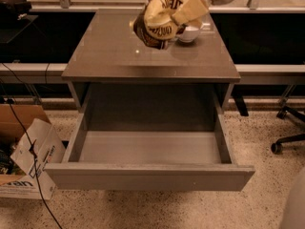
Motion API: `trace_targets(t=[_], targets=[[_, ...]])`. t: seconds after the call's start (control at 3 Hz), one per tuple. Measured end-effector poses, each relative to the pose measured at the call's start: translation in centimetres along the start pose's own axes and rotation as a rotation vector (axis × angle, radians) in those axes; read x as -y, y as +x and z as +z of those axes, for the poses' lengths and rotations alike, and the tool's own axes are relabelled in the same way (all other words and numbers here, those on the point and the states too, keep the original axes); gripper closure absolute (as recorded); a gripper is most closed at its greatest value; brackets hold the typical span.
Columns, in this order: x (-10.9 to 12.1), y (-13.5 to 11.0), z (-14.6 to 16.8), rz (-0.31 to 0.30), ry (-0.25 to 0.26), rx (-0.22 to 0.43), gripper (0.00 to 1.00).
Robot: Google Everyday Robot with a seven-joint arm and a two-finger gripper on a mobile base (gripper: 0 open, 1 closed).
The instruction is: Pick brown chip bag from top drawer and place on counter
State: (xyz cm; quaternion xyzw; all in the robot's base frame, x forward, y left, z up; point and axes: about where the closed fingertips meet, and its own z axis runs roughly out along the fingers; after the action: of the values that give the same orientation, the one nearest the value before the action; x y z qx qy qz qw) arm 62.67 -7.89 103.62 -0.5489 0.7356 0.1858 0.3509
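Note:
The brown chip bag (159,20) is crumpled, cream-yellow with dark brown parts. My gripper (183,14) is shut on it and holds it above the back middle of the counter (119,54). The gripper's cream fingers (190,9) clamp the bag's right side, and the arm comes in from the top right. The top drawer (150,147) is pulled fully out below the counter, and its light grey floor holds nothing.
A small white bowl (189,32) sits on the counter at the back right, just behind the bag. A cardboard box (26,154) with cables stands on the floor at the left. An office chair base (288,137) is at the right.

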Motion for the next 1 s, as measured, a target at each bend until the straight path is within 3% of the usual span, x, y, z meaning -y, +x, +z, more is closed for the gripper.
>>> trace_targets(t=[0.67, 1.0], targets=[[-0.1, 1.2, 6.0, 0.061, 0.011, 0.024, 1.0], [1.1, 2.4, 9.6, 0.107, 0.031, 0.024, 0.73]])
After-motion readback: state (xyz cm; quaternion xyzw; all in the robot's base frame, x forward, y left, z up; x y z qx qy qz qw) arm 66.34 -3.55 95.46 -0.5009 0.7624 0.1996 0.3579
